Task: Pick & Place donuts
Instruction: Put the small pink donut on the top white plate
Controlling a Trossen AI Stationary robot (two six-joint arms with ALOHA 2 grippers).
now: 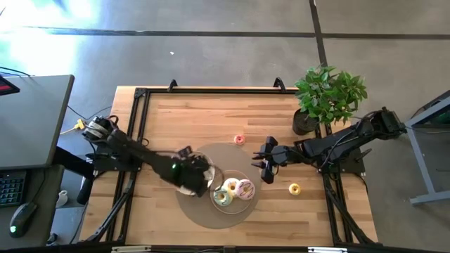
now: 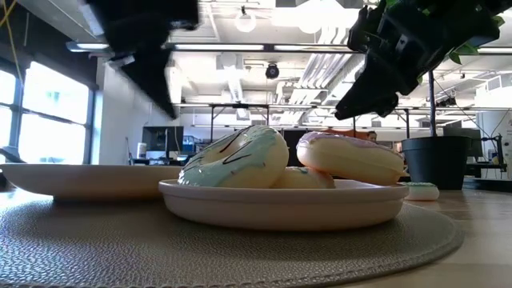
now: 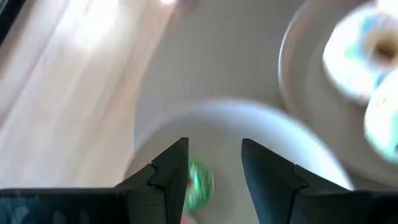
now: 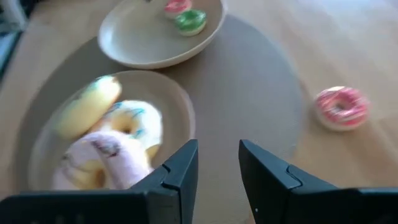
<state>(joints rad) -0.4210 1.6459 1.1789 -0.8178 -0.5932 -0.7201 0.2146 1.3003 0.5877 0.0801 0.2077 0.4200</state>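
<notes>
The right gripper (image 1: 266, 169) hovers at centre-right of the high view, just off the right edge of the round grey mat (image 1: 204, 214), its fingers (image 4: 180, 171) parted with a clear gap and nothing between them. The move ahead seems to turn on which loose donut it goes for. The pink mini donut (image 1: 239, 139) lies on the bare desk (image 1: 211, 112) above and to the left of that gripper in the high view, and in the right wrist view it sits ahead of the fingers and off to the right side of the frame. The yellow mini donut (image 1: 294, 188) lies below and to the right of the gripper, on bare wood. Both are near; I judge the right arm much the nearer to each. Being rings, they have no long axis to line up with.

The left gripper (image 1: 188, 167) is over the left plate (image 4: 134, 46) at the middle of the high view. Its fingers (image 3: 168, 177) are open and hold nothing; a green mini donut (image 3: 200, 182) shows just beyond them, low in the left wrist frame. The right wrist view shows that plate holding this green one and a red mini donut (image 4: 176, 7).

The right plate (image 2: 280, 210) holds three larger donuts: the green-iced donut (image 2: 238, 158), the pink-iced donut (image 2: 352, 158) and a yellowish one (image 4: 87, 106) beside them.
</notes>
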